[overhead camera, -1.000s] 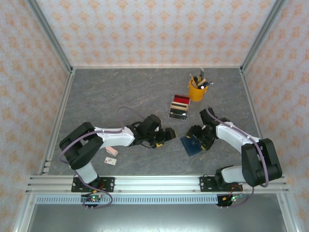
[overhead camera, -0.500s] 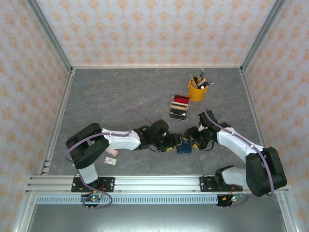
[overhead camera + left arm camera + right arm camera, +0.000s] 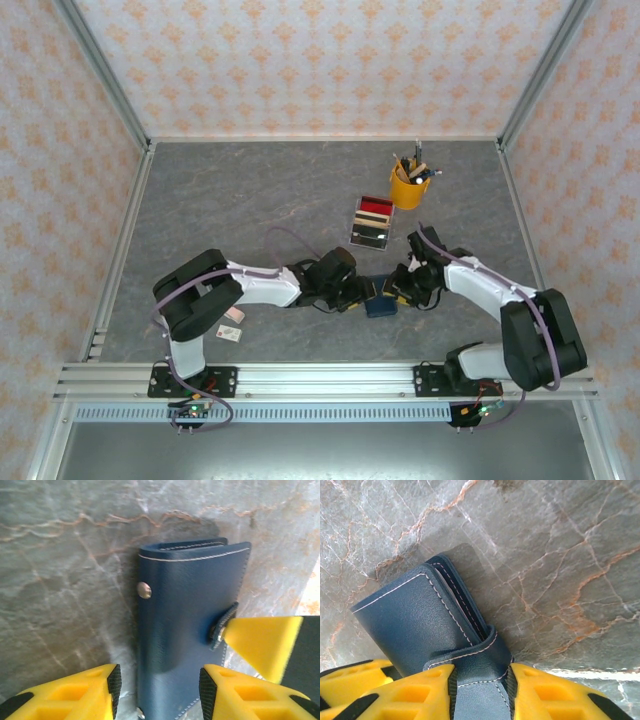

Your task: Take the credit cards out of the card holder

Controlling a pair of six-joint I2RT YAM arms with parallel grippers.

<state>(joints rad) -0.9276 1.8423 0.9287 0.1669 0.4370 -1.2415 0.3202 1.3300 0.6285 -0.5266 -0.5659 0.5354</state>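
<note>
The card holder (image 3: 380,306) is a dark navy wallet lying folded shut on the grey table, between the two arms. In the left wrist view, the card holder (image 3: 182,615) lies under my left gripper (image 3: 160,685). That gripper's jaws are partly open astride the holder's near end, with a gap at the left pad (image 3: 114,682). My left gripper (image 3: 357,294) and right gripper (image 3: 396,293) meet over the holder. The right gripper (image 3: 480,681) is closing on the strap of the card holder (image 3: 415,620). The credit cards are hidden inside.
A clear tray with a red part (image 3: 372,222) stands just behind the grippers, and a yellow cup of pens (image 3: 408,186) stands beyond it. A pink block (image 3: 232,314) and a small white card (image 3: 230,333) lie near the left arm's base.
Both arms have come together at the middle. The card holder slid a little to the left. Both grippers' jaws narrowed, and the right one is still closing on the strap.
</note>
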